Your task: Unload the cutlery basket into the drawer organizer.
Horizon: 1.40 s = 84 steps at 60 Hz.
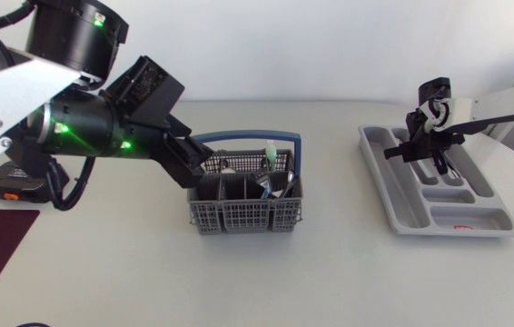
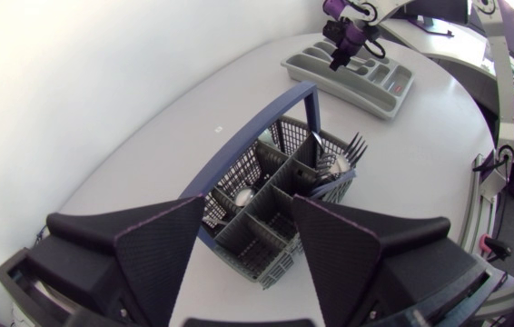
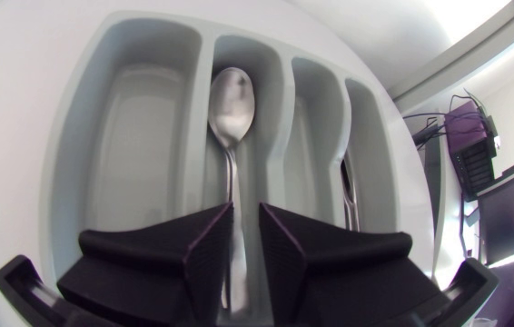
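Risking a shove first: left end effector (image 1: pixel 193 168) spread wide at the left end of the cutlery basket (image 1: pixel 243 213), centre of the head view, with that end between the fingers in the wrist view and gripping nothing. Coming down off-line could push or tip the basket across the desk (image 1: pixel 330 282), or catch its blue handle (image 1: pixel 289 139). Closing among the crowded cells could also pick up two pieces at once.

At the right of the head view, right end effector (image 1: pixel 439 159) low over the drawer organizer (image 1: pixel 484 218), directly above the spoon (image 3: pixel 230 100) lying in the second long slot. Cannot tell whether pinching the spoon's handle or clear of it. If pinching, lifting away would likely drag the spoon out of its slot.

Counting:
- One basket and one organizer, the latter with four long slots and two cross slots.
- Two pieces in the organizer: the spoon, plus another piece (image 3: pixel 348 195) in the fourth slot, kind unclear.
- In the basket, one fork (image 2: pixel 355 145) and at least two spoon bowls; full count hidden.
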Each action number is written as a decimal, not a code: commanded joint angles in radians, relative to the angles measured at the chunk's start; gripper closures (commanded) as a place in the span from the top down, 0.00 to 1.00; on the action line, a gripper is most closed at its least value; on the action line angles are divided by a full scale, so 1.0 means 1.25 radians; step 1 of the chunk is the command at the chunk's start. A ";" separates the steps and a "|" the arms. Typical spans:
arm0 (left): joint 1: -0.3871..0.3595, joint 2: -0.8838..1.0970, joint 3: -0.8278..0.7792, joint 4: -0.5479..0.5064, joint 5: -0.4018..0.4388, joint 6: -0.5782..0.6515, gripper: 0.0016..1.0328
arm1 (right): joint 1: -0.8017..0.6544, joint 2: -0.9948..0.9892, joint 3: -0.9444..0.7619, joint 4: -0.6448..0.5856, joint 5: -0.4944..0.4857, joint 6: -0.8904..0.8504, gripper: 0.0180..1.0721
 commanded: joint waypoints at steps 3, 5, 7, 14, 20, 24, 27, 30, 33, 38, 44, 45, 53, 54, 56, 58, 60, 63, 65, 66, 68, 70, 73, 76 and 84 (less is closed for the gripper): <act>-0.015 -0.008 -0.020 0.010 -0.014 -0.010 0.67 | 0.003 -0.021 0.004 -0.012 -0.012 0.021 0.42; -0.015 -0.009 -0.021 0.011 -0.015 -0.010 0.67 | 0.003 -0.033 -0.005 -0.012 -0.017 0.021 0.44; -0.016 -0.009 -0.023 0.013 -0.015 -0.009 0.67 | 0.003 -0.048 -0.016 -0.012 -0.020 0.021 0.46; -0.019 -0.013 -0.036 0.027 -0.015 -0.004 0.67 | 0.004 -0.128 -0.076 -0.001 -0.039 0.021 0.53; -0.026 -0.014 -0.049 0.044 -0.015 0.009 0.67 | 0.012 -0.217 -0.147 0.016 -0.070 0.011 0.59; -0.030 -0.014 -0.058 0.057 -0.015 0.013 0.67 | 0.020 -0.270 -0.192 0.025 -0.076 -0.004 0.60; -0.045 -0.016 -0.068 0.067 -0.015 0.027 0.67 | 0.028 -0.311 -0.229 0.031 -0.094 -0.011 0.61; -0.060 -0.021 -0.080 0.083 -0.015 0.040 0.67 | 0.034 -0.356 -0.271 0.038 -0.104 -0.018 0.63; -0.069 -0.020 -0.087 0.094 -0.015 0.044 0.67 | 0.038 -0.399 -0.306 0.039 -0.130 -0.024 0.64; -0.094 -0.003 -0.081 0.094 -0.014 0.040 0.67 | 0.045 -0.481 -0.376 0.052 -0.176 -0.032 0.64; -0.110 0.019 -0.069 0.109 -0.015 0.043 0.67 | 0.066 -0.565 -0.448 0.053 -0.216 -0.039 0.64; -0.110 0.025 -0.061 0.109 -0.014 0.043 0.67 | 0.069 -0.574 -0.457 0.053 -0.219 -0.040 0.64; -0.093 0.074 -0.021 0.110 0.030 0.044 0.67 | 0.114 -0.664 -0.535 0.060 -0.235 -0.054 0.64; -0.088 0.079 -0.020 0.111 0.039 0.047 0.67 | 0.121 -0.674 -0.545 0.062 -0.235 -0.054 0.64; -0.081 0.090 -0.020 0.125 0.050 0.062 0.67 | 0.138 -0.697 -0.564 0.062 -0.238 -0.055 0.64; -0.073 0.101 -0.020 0.141 0.057 0.073 0.67 | 0.150 -0.718 -0.580 0.062 -0.240 -0.055 0.64; -0.064 0.114 -0.015 0.151 0.071 0.076 0.67 | 0.161 -0.738 -0.599 0.063 -0.245 -0.058 0.64; -0.043 0.136 -0.001 0.152 0.103 0.074 0.67 | 0.174 -0.761 -0.618 0.064 -0.246 -0.059 0.64; -0.030 0.150 0.010 0.152 0.120 0.072 0.67 | 0.182 -0.774 -0.630 0.066 -0.246 -0.059 0.64; -0.029 0.154 0.012 0.152 0.123 0.072 0.67 | 0.185 -0.779 -0.635 0.069 -0.246 -0.060 0.64; -0.024 0.170 0.024 0.152 0.131 0.071 0.67 | 0.188 -0.794 -0.650 0.074 -0.246 -0.060 0.65; -0.024 0.177 0.031 0.153 0.138 0.072 0.67 | 0.192 -0.801 -0.661 0.076 -0.247 -0.060 0.67; -0.024 0.187 0.040 0.153 0.143 0.076 0.66 | 0.196 -0.810 -0.678 0.085 -0.252 -0.061 0.67; -0.024 0.200 0.053 0.152 0.150 0.082 0.66 | 0.196 -0.812 -0.692 0.091 -0.255 -0.067 0.68; -0.024 0.223 0.070 0.148 0.163 0.109 0.66 | 0.201 -0.812 -0.720 0.118 -0.272 -0.082 0.68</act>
